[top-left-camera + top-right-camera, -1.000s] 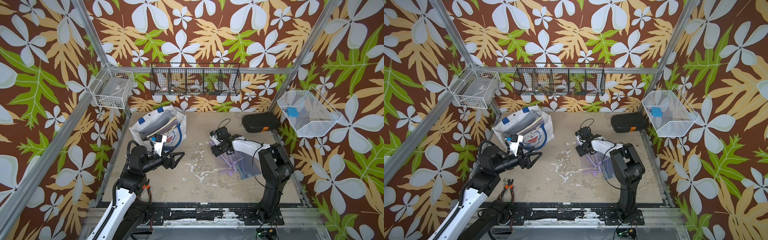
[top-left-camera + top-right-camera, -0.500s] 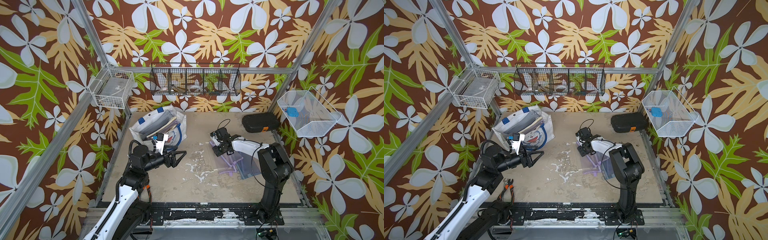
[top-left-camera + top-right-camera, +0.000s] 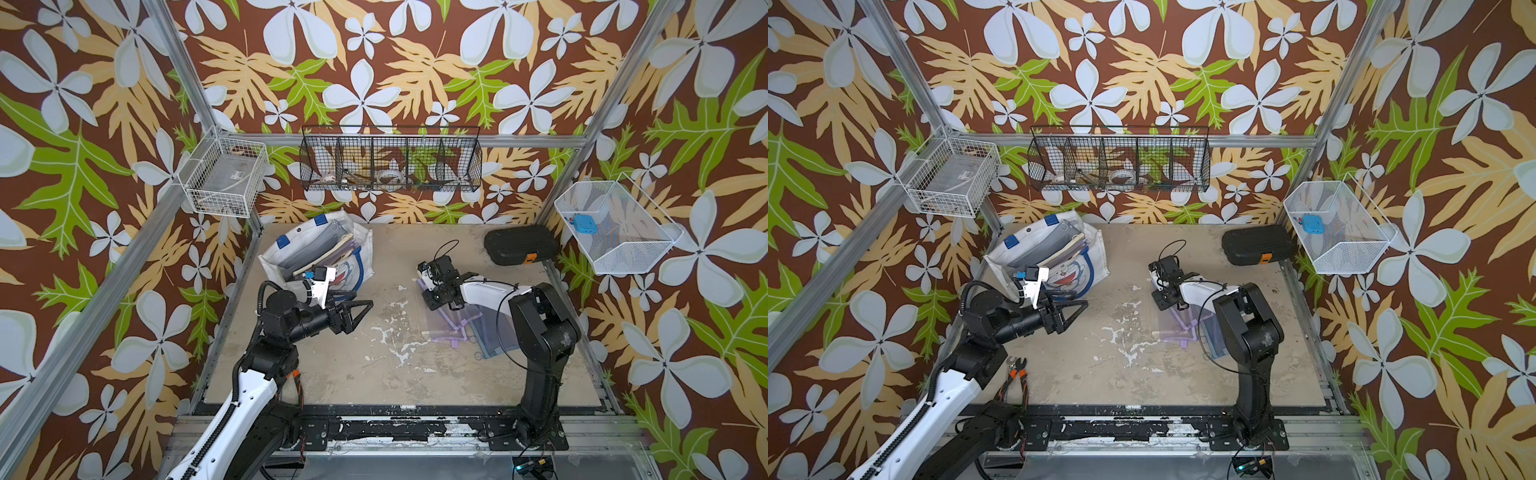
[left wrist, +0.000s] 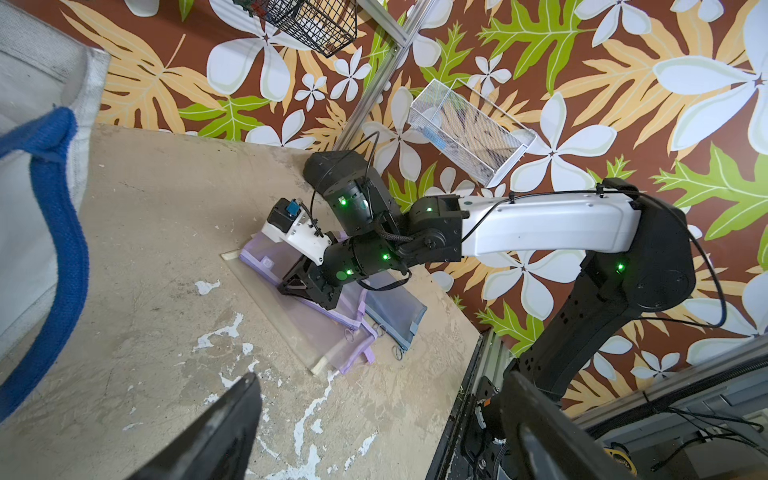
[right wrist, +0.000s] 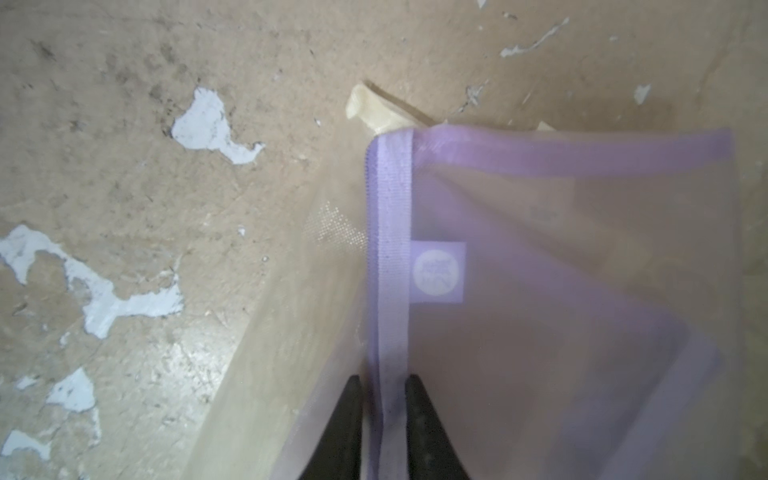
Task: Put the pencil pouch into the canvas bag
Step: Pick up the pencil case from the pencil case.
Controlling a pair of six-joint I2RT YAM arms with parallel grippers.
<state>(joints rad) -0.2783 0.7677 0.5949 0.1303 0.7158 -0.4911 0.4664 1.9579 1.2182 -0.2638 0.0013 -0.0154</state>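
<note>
Both top views look steeply down from high at the front, sharing the whole counter. The left wrist camera looks low across the counter at the right arm. The right wrist camera faces down, very close over the pencil pouch.

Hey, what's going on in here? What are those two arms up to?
Two robot arms are packing a bag. The right gripper is pinched shut on the purple edge of a see-through pencil pouch, which lies on the table atop other pouches. The left gripper hovers open beside the white canvas bag, holding nothing. The pouch is not yet in the bag.
</note>
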